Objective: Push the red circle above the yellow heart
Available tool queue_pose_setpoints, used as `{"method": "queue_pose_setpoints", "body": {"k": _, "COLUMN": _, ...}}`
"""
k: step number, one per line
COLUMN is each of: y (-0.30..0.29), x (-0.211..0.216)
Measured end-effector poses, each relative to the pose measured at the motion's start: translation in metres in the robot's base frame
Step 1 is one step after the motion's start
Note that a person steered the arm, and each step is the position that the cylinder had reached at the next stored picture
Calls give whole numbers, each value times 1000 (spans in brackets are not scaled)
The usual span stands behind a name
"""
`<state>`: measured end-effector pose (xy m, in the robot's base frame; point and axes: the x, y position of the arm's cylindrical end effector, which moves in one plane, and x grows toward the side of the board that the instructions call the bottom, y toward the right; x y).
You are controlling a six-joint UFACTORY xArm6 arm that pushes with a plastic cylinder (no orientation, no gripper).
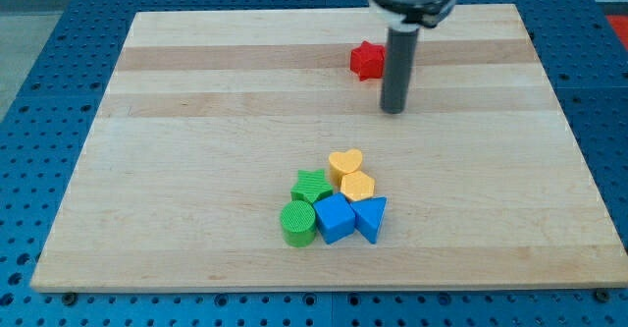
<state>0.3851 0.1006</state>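
Jaws I lack; my tip (393,109) moves in front and a little right of the red block (367,60), far up the bench (196,170), open wood before the yellow heart (345,161).

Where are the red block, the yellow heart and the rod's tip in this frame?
red block (366,60), camera view, its visible top face, left of the rod.
yellow heart (345,161), camera view, centre of its top face.
my tip (393,109), camera view, the rod's very end.

My tip (393,109) in front and a little right of red block (367,61), yellow heart (345,161) well below.
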Motion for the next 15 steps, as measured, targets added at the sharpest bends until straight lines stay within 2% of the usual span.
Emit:
{"method": "queue_pose_setpoints", "body": {"k": 2, "y": 41, "x": -62}}
{"method": "queue_pose_setpoints", "body": {"k": 3, "y": 35, "x": -88}}
{"method": "queue_pose_setpoints", "body": {"k": 4, "y": 12, "x": -95}}
{"method": "queue_pose_setpoints", "body": {"k": 8, "y": 2, "x": -31}}
{"method": "queue_pose_setpoints", "body": {"k": 12, "y": -81, "x": -50}}
{"method": "queue_pose_setpoints", "body": {"k": 13, "y": -85, "x": -38}}
{"method": "queue_pose_setpoints", "body": {"k": 15, "y": -86, "x": 12}}
